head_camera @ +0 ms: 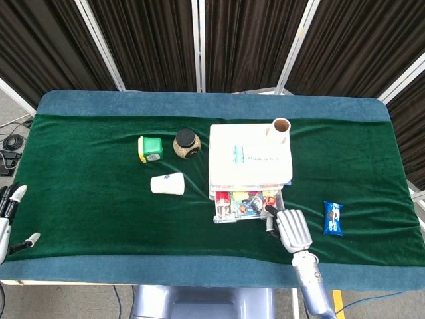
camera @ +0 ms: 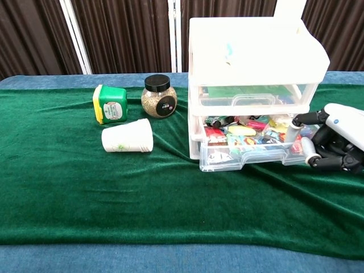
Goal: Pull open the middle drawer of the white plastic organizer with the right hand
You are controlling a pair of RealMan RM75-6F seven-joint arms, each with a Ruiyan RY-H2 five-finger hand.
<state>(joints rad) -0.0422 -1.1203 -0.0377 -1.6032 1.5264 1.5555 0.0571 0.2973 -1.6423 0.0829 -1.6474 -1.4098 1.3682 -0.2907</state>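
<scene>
The white plastic organizer (head_camera: 249, 159) (camera: 250, 51) stands at the middle right of the green cloth. Its drawer of colourful small items (head_camera: 246, 209) (camera: 250, 153), just under the top drawer, is pulled well out toward me. My right hand (head_camera: 292, 229) (camera: 335, 139) grips the drawer's right front corner, thumb outside the front and fingers inside. My left hand (head_camera: 8, 212) hangs off the table's near left edge, fingers apart and holding nothing.
A green container (head_camera: 151, 148) (camera: 110, 104), a dark-lidded jar (head_camera: 186, 143) (camera: 159, 95) and a white cup on its side (head_camera: 167, 183) (camera: 127, 136) lie left of the organizer. A cardboard tube (head_camera: 279, 129) stands on top of it. A blue snack packet (head_camera: 333, 218) lies to the right.
</scene>
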